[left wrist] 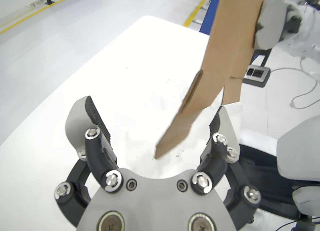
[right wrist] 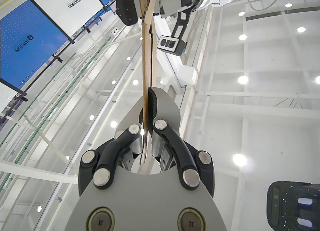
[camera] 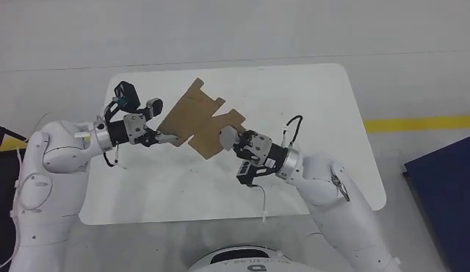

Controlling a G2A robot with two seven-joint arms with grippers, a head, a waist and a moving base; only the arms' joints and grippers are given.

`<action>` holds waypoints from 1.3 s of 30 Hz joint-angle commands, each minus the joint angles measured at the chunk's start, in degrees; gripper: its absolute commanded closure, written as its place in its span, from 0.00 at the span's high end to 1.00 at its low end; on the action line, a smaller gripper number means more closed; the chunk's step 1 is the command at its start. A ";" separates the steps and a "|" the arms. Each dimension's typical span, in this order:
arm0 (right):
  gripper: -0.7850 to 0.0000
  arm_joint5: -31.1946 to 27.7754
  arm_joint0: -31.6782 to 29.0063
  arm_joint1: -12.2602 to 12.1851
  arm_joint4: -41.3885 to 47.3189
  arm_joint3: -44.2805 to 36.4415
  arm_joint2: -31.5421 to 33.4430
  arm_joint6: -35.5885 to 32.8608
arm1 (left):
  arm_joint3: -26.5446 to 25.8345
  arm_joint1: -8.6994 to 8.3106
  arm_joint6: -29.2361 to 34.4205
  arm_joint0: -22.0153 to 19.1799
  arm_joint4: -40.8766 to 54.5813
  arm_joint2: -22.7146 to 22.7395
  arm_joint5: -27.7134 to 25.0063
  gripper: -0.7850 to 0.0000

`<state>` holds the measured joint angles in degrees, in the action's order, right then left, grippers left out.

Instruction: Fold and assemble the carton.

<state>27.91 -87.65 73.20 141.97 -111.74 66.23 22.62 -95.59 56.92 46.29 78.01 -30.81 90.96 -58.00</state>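
A flat, unfolded brown carton (camera: pixel 198 117) hangs tilted above the white table (camera: pixel 308 95), between the two arms. My right gripper (camera: pixel 231 140) is shut on the carton's lower edge; in the right wrist view the carton (right wrist: pixel 147 54) stands edge-on, clamped between the right gripper's (right wrist: pixel 147 109) pads. My left gripper (left wrist: pixel 157 122) is open, and a pointed corner of the carton (left wrist: pixel 225 42) reaches down between its spread fingers without touching either pad. From above, the left gripper (camera: pixel 160 125) sits at the carton's left corner.
A white cable (camera: pixel 261 198) hangs from my right wrist camera. A blue panel (camera: pixel 440 191) stands on the floor to the right, past a yellow floor line (camera: pixel 418 123). That camera is mounted on my right arm.
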 commanded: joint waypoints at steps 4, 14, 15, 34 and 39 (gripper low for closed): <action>0.00 -0.92 0.08 -0.05 -0.27 0.28 -0.15 -0.83 | -0.50 -1.66 0.00 0.07 -0.18 -3.20 0.00 1.00; 0.00 -1.27 -0.27 -0.29 -0.46 1.10 -0.29 -1.26 | -1.15 -4.49 0.32 0.11 4.63 -5.40 0.32 0.98; 0.00 -1.30 -0.24 -0.32 -0.58 1.25 -0.34 -1.13 | -1.39 -4.73 0.38 0.26 4.92 -5.50 0.39 0.95; 0.00 -2.21 0.50 -0.62 -1.26 2.47 -0.99 -1.73 | -2.85 -7.98 1.38 2.23 6.91 -7.35 1.38 0.00; 1.00 -3.83 0.33 -0.66 -2.06 2.85 -0.68 -2.74 | -2.16 -8.29 -0.13 2.11 7.29 -6.94 2.73 0.00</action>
<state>24.24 -87.30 72.54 139.99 -108.93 65.53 20.05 -97.86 48.64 46.71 80.16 -23.41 83.91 -55.71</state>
